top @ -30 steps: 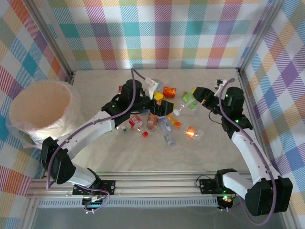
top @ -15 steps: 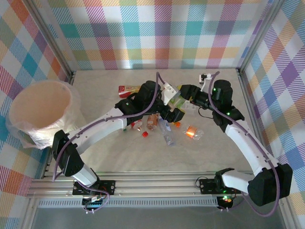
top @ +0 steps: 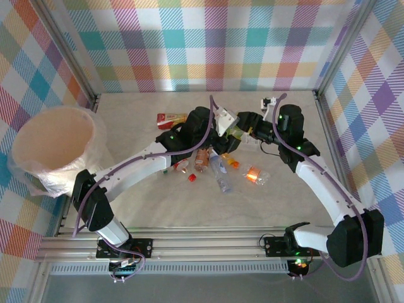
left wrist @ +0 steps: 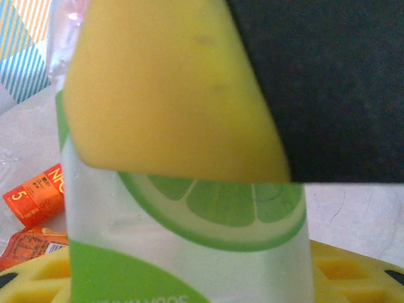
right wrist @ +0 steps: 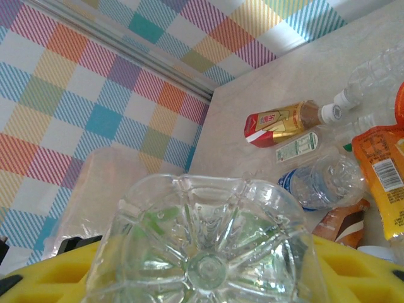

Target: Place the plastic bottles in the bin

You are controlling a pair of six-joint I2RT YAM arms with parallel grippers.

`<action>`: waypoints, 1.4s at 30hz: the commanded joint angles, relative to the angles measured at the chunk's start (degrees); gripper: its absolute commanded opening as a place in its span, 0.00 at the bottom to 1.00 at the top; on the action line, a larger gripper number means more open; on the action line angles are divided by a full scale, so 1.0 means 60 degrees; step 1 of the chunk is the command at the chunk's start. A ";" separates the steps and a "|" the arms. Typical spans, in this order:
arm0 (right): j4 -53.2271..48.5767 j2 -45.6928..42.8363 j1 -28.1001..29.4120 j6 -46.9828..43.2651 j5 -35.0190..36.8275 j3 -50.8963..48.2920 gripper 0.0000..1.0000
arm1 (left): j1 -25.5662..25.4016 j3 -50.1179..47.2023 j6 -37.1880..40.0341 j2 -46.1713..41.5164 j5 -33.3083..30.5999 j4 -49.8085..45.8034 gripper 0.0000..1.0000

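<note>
A clear bottle with a green lime label (top: 235, 130) hangs above the back of the table between both grippers. My right gripper (top: 248, 128) is shut on it; its ribbed clear base (right wrist: 208, 252) faces the right wrist camera between the yellow pads (right wrist: 360, 265). My left gripper (top: 227, 142) is shut across its label (left wrist: 189, 214), one yellow finger (left wrist: 164, 95) over it. More plastic bottles lie below: a red-gold one (top: 169, 118), a brown one (top: 202, 161), a clear blue-labelled one (top: 221, 178) and an orange one (top: 255, 175). The bin (top: 53, 142) stands far left.
Checked walls close off the back and both sides, with metal posts at the back corners (top: 319, 95). A red cap (top: 192, 178) lies by the pile. The front rail (top: 208, 243) carries both arm bases. In the right wrist view a red-gold bottle (right wrist: 281, 123) lies near the wall.
My left arm swung right from the pile to the right gripper, and its jaws closed on the green-labelled bottle. The right arm carried that bottle leftward.
</note>
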 commanded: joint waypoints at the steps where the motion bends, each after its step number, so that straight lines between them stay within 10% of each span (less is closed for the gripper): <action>1: 0.0701 0.0004 0.0227 0.0306 -0.0920 0.0261 0.66 | -0.0089 -0.0110 0.0117 -0.0029 -0.0063 0.0769 0.40; 12: 0.0706 -0.1101 0.0219 -0.0130 0.1720 -0.0455 1.00 | -0.0001 -0.1116 -0.0823 -0.1778 -0.4280 -0.0113 0.35; 24: 0.0979 -0.1272 0.0233 -0.1035 0.2539 -0.0938 1.00 | 0.1003 -0.0391 -0.2417 -0.4555 -1.0853 -0.4874 0.36; 36: 0.0295 -0.1222 0.0227 -0.1701 0.2205 -0.0408 1.00 | 0.6532 0.0079 -0.2927 -0.5353 -0.9839 -0.4978 0.38; 42: -0.0249 -0.1472 0.0230 -0.1958 0.2421 -0.0482 1.00 | 0.9408 -0.0032 -0.3873 -0.4552 -0.7387 -0.5404 0.39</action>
